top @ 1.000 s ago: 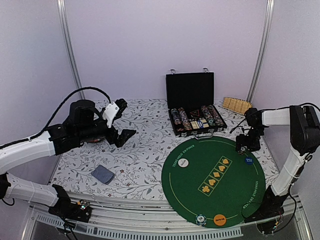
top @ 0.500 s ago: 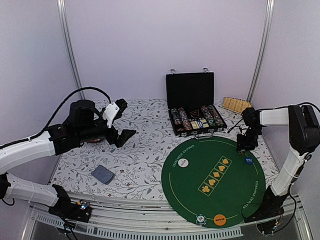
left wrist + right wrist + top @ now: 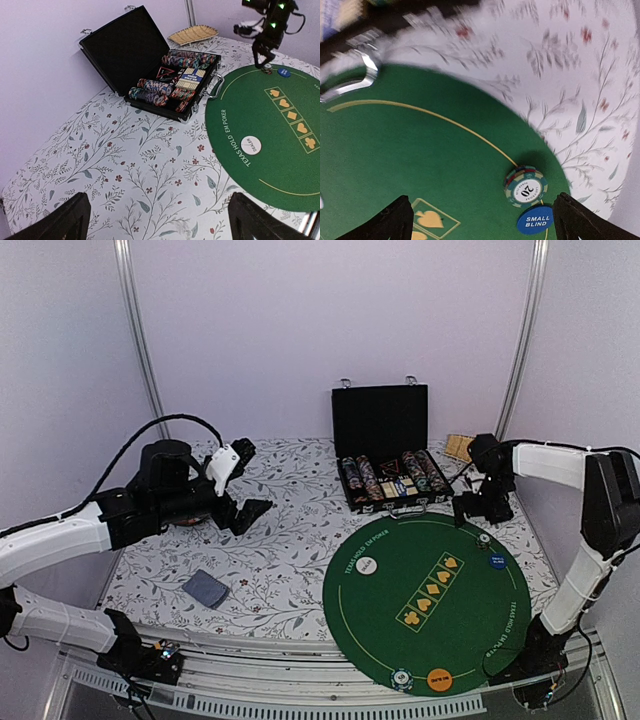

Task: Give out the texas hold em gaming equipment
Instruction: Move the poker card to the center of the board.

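From my remote seat I see a table covered in a floral cloth (image 3: 290, 540). On its right half lies a round green poker mat (image 3: 430, 610) with five yellow suit symbols printed in a row.

Just behind the mat stands a black case (image 3: 385, 455), its lid upright. Inside are rows of striped poker chips (image 3: 150, 92) on edge, with boxed card decks between the rows. A woven tray (image 3: 192, 35) lies behind the case, to the right.

The left gripper (image 3: 245, 483) hovers over the left of the cloth, jaws spread wide and holding nothing. The right gripper (image 3: 478, 510) hangs over the mat's far right edge, near the case handle. Its wrist view shows the fingers wide apart with nothing between them.

A blue-grey deck of cards (image 3: 206, 588) lies on the cloth at the near left.

A green-and-white striped chip marked 20 (image 3: 525, 187) sits on the mat's right rim, just beside a blue SMALL BLIND disc (image 3: 536, 220). A white dealer disc (image 3: 250, 145) lies on the mat's left side. At the near rim, another striped chip (image 3: 402, 678) sits beside an orange disc (image 3: 438, 677).
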Controlling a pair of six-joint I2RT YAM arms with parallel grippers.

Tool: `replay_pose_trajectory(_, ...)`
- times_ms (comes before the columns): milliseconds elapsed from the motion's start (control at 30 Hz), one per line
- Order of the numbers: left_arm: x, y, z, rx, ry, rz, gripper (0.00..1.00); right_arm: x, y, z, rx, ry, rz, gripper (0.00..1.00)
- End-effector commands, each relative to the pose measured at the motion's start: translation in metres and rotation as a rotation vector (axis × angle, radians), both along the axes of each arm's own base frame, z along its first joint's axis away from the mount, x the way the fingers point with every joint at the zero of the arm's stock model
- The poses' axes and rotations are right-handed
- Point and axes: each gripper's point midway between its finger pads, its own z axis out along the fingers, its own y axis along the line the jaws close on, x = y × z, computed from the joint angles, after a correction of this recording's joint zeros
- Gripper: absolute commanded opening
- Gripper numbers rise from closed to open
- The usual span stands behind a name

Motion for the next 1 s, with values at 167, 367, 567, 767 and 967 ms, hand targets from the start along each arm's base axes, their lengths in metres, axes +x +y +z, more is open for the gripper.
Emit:
replay_pose_trajectory(167, 0.01, 0.031, -0.017, -0.04, 0.346, 0.284, 0.98, 0.04, 0.112, 0.188, 0.071, -0.568, 0.412, 0.99)
replay_pose_trajectory(367, -0.018, 0.086, -0.065, -0.273, 0.549, 0.678, 0.98, 0.034, 0.141, 0.279, 0.268, -0.979, 0.527, 0.99)
replay_pose_trajectory(567, -0.045, 0.133, -0.117, -0.207, 0.626, 1.034, 0.98, 0.024, 0.137, 0.306, 0.335, -1.238, 0.499, 0.99)
replay_pose_trajectory(767, -0.062, 0.143, -0.149, -0.153, 0.652, 1.305, 0.98, 0.025, 0.153, 0.265, 0.418, -1.075, 0.52, 0.99)
replay_pose_trajectory(967, -0.073, 0.147, -0.185, -0.127, 0.721, 1.447, 0.98, 0.015, 0.163, 0.223, 0.479, -0.945, 0.545, 0.99)
